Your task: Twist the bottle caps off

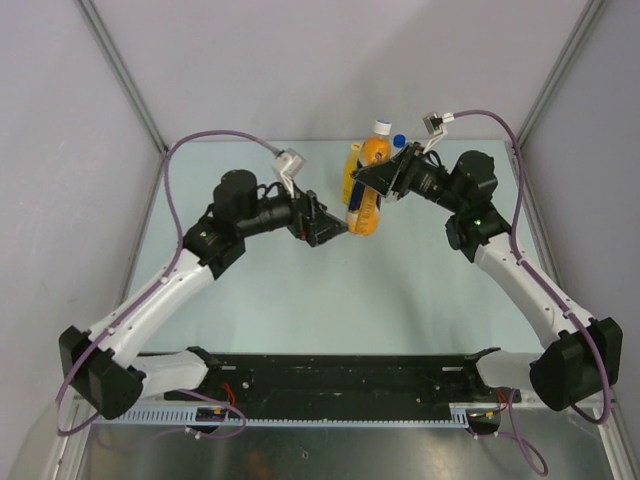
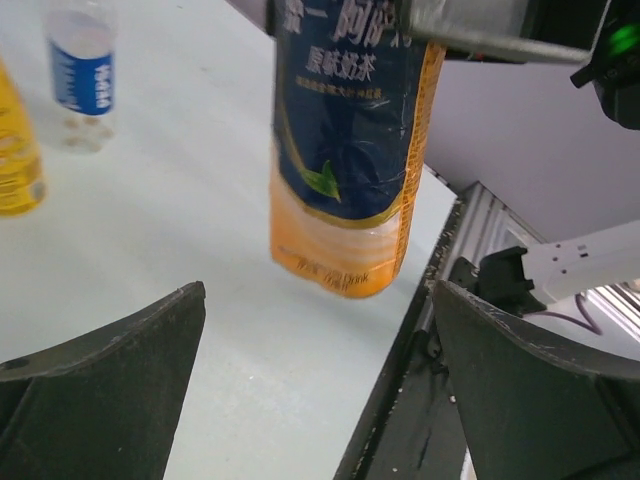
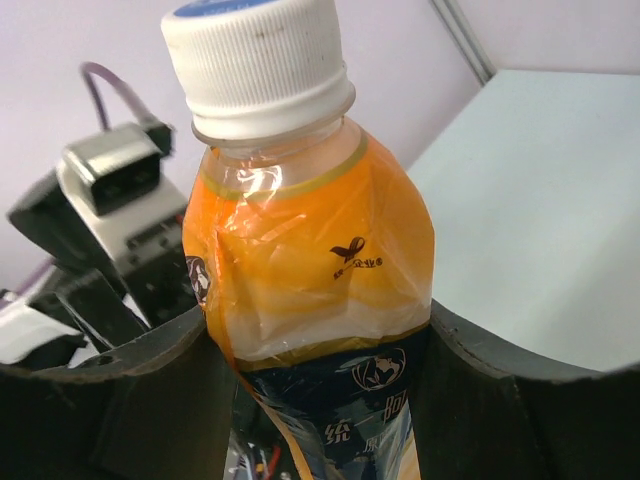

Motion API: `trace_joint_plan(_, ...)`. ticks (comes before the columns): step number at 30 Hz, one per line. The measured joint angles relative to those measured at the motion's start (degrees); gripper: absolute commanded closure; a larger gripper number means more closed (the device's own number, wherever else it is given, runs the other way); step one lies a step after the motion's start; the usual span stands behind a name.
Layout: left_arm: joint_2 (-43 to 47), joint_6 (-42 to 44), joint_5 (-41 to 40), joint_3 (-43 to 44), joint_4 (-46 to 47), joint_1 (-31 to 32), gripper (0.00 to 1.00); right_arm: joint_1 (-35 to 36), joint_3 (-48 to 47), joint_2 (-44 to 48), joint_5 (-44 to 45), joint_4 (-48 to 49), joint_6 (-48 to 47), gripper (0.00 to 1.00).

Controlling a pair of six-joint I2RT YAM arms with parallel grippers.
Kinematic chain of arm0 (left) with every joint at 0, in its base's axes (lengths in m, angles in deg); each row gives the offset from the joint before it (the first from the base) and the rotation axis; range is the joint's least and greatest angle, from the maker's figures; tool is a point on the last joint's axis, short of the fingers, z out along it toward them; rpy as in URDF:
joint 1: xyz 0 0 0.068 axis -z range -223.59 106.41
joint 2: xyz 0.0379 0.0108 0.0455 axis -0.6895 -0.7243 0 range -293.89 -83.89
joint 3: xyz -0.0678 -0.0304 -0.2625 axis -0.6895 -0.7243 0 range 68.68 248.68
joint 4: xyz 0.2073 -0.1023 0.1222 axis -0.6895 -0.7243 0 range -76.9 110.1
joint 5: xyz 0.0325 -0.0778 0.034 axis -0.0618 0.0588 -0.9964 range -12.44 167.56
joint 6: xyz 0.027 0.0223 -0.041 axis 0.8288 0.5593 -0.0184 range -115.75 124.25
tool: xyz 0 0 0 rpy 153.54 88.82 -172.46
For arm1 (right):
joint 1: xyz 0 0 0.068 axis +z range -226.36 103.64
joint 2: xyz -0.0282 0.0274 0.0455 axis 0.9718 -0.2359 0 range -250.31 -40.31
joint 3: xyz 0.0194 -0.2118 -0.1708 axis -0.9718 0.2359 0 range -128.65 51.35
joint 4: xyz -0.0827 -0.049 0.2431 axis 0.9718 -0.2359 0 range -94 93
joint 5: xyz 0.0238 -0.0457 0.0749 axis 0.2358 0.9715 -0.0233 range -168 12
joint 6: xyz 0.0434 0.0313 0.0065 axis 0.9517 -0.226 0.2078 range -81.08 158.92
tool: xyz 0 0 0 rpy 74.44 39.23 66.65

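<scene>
My right gripper (image 3: pixel 320 400) is shut on the orange bottle (image 3: pixel 310 260), its fingers pressing both sides of the dark blue label. The white cap (image 3: pixel 258 60) sits on the neck. The top view shows this orange bottle (image 1: pixel 366 200) hanging tilted above the table in the right gripper (image 1: pixel 383 180). My left gripper (image 2: pixel 320 385) is open and holds nothing; it stands just to the left of the orange bottle's (image 2: pixel 345 150) base. The left gripper (image 1: pixel 335 230) is apart from the bottle. A yellow bottle (image 2: pixel 15 160) and a clear bottle (image 2: pixel 82 70) with a blue cap (image 1: pixel 399 141) stand behind.
The pale table (image 1: pixel 300 320) is fenced by grey walls and metal corner posts (image 1: pixel 120 70). A black rail (image 1: pixel 340 375) runs along the near edge between the arm bases. In the left wrist view the table's edge and rail (image 2: pixel 410 400) lie at lower right.
</scene>
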Motion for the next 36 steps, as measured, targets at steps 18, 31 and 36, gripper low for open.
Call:
trace_joint_plan(18, -10.5, -5.4, 3.6, 0.8, 15.6, 7.5, 0.28, 1.4, 0.0, 0.3, -0.6, 5.7, 7.3, 0.49)
trace_joint_plan(31, -10.1, -4.2, 1.3, -0.7, 17.0, 8.1, 0.57, 2.2, 0.2, 2.2, -0.3, 5.0, 4.1, 0.04)
trace_joint_plan(36, -6.2, -0.2, -3.1, -2.6, 13.2, 8.6, 0.57, 2.4, 0.2, 6.0, 1.5, 1.4, 0.6, 0.01)
